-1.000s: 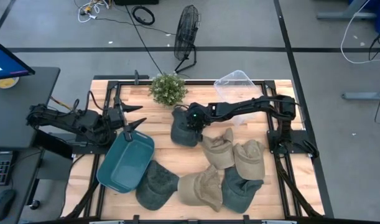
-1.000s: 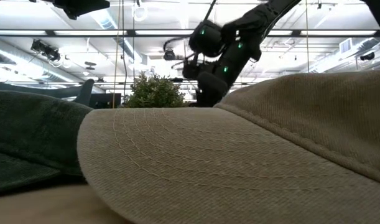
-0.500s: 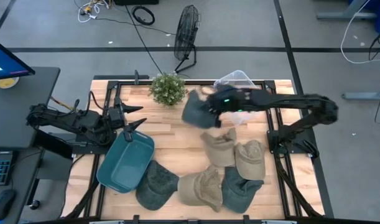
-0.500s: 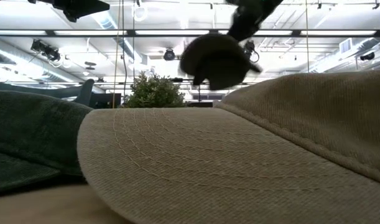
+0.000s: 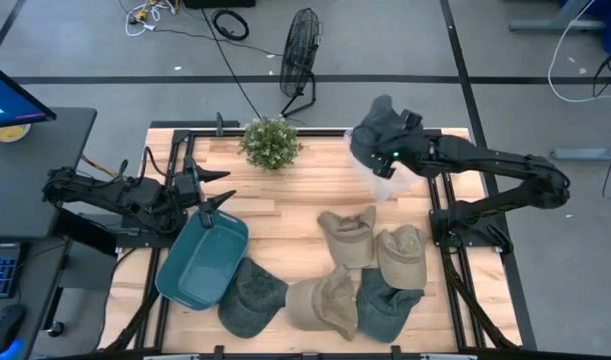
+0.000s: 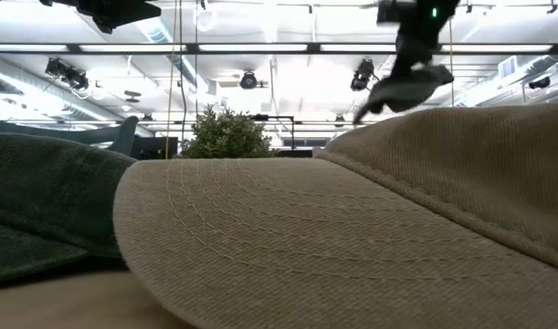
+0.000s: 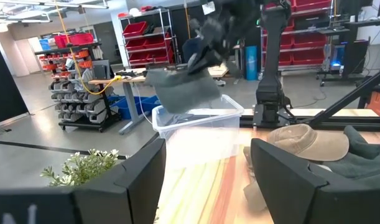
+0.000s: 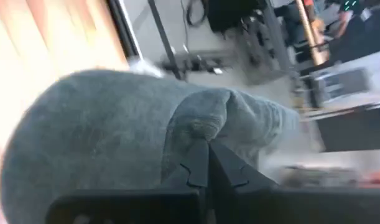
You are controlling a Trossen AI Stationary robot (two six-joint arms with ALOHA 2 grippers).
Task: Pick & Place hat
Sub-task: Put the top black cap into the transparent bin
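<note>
My right gripper (image 5: pixel 387 142) is shut on a dark grey hat (image 5: pixel 373 125) and carries it in the air over the clear plastic bin (image 5: pixel 389 178) at the table's far right. The left wrist view shows the same hat (image 7: pixel 182 87) above that bin (image 7: pixel 202 127), and the low view shows the hat (image 6: pixel 406 87) hanging high up. My left gripper (image 5: pixel 217 188) is open and waits at the table's left side, by the teal tub (image 5: pixel 200 260). Several other hats, tan (image 5: pixel 350 235) and dark (image 5: pixel 250 295), lie on their crowns and brims on the near part of the table. My right gripper pinches a bunched fold of the hat's crown cloth (image 8: pixel 205 134) between its two shut fingers (image 8: pixel 196 171). The hat is lifted clear of the table and the bin, and it droops slack around and below the fingers.
A potted plant (image 5: pixel 270 140) stands at the far edge, left of the clear bin. A tan hat (image 6: pixel 352 238) and a dark one (image 6: pixel 41 210) fill the low view. Bare wood (image 5: pixel 275 215) lies between the plant and the hats. A fan (image 5: pixel 300 50) stands beyond the table.
My right gripper has risen from the table's middle with the dark grey hat and swung toward the far right corner. The hat, first low near the plant, is now lifted clear and hangs over the clear bin.
</note>
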